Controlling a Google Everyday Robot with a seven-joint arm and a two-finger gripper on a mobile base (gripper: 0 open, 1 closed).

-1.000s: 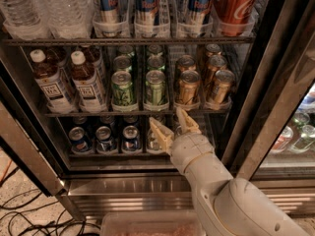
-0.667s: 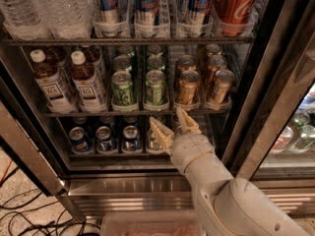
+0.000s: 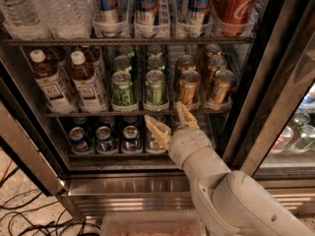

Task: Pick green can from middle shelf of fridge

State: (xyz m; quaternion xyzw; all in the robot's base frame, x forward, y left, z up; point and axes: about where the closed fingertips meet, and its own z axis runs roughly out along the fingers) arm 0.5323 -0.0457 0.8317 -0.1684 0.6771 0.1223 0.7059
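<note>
Two green cans stand at the front of the middle shelf (image 3: 133, 113) of the fridge (image 3: 275, 82): one on the left (image 3: 122, 88) and one on the right (image 3: 155, 88), with more green cans behind them. My gripper (image 3: 168, 121) is open, its pale fingers (image 3: 157, 130) spread just below and right of the right green can, at the shelf's front rail. It holds nothing. Its arm reaches up from the lower right.
Gold-bronze cans (image 3: 189, 87) stand right of the green ones, tea bottles (image 3: 87, 82) on the left. Blue Pepsi cans (image 3: 104, 138) stand on the left of the rack below. Tall blue cans (image 3: 146, 4), water bottles and a red can (image 3: 235, 6) stand above. Cables (image 3: 19, 215) lie on the floor.
</note>
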